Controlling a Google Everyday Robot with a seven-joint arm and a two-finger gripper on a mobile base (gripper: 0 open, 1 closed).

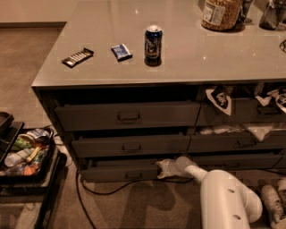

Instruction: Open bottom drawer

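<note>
Bottom drawer [118,173] slightly ajar, gripper [164,169] at its right end, jaws' spread unclear.

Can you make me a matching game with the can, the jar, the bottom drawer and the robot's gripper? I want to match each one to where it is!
Things:
1. can
2. jar
3. bottom drawer
4. gripper

Places:
a. lowest in the left stack, just above the carpet
b. at the right end of the bottom drawer's front
c. standing upright on the counter, beside a blue packet
d. at the back of the counter, near the top of the picture

Pairs: 1-c, 2-d, 3-a, 4-b
</note>
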